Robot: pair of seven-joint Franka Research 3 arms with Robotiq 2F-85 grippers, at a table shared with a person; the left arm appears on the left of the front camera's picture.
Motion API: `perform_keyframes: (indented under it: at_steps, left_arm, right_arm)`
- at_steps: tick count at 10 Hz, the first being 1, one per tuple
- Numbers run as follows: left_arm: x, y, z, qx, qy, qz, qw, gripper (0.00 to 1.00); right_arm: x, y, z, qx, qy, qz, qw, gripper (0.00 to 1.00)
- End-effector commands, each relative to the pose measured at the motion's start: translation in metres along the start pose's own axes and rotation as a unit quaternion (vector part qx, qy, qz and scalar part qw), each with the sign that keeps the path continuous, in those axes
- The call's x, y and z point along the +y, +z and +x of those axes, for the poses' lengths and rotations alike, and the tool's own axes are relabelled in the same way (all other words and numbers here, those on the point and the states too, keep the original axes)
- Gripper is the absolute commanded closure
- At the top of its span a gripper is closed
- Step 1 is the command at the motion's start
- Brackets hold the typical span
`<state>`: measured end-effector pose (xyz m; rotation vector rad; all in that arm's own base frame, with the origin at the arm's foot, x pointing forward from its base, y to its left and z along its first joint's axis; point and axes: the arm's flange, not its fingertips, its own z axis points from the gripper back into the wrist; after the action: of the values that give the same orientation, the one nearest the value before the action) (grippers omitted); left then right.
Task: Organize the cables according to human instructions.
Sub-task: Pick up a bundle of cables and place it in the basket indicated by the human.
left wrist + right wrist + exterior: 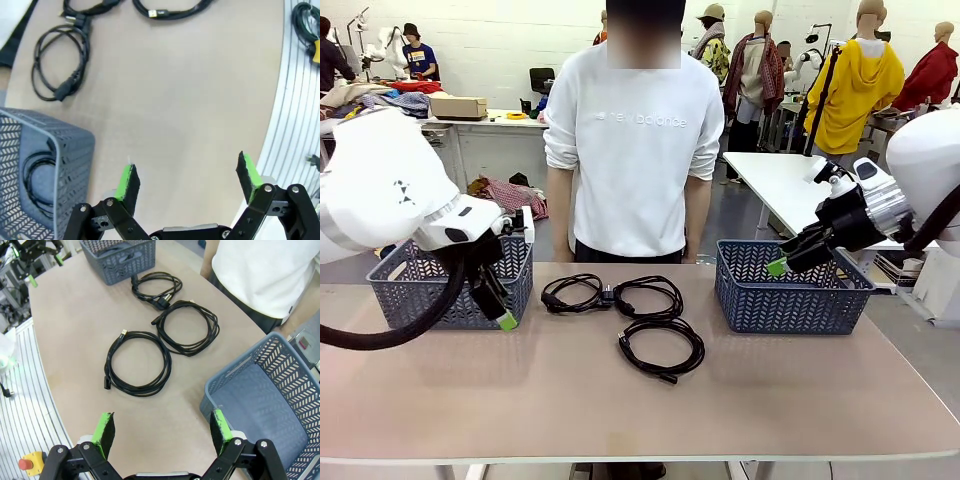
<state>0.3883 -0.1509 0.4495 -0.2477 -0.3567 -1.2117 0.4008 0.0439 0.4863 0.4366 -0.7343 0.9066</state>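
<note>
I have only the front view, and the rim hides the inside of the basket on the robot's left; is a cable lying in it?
Observer: Yes. The left wrist view shows one coiled cable on the floor of the left basket.
Operator: Thank you. Is the left gripper open?
Observer: Yes. The left gripper has its jaws wide apart over bare table, holding nothing.
Operator: And the right one?
Observer: The right gripper is open too, seen in the right wrist view, near a corner of the right basket.

White rounded arms (370,190), thick black hose (380,338) on the left; black left gripper (500,312) and right gripper (782,256), green-padded.
</note>
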Motion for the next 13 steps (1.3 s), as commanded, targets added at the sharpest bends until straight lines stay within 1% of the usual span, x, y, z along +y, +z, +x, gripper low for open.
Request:
perform_keyframes:
  at_steps: [1,2,13]
  left_arm:
    - [-0.0006,-0.0031,-0.0069,-0.021,-0.011,-0.012,1.000,0.00]
    - [0.0000,0.0000,0.0000,0.000,0.000,0.000,1.000,0.00]
    - [0.0000,0.0000,0.0000,0.000,0.000,0.000,1.000,0.00]
  right_arm:
    - [-0.0033,-0.0016,0.0004,-0.013,0.011,0.004,1.000,0.00]
    - [-0.0033,-0.0016,0.0004,-0.013,0.011,0.004,1.000,0.00]
    - [-0.0033,-0.0016,0.0004,-0.013,0.011,0.004,1.000,0.00]
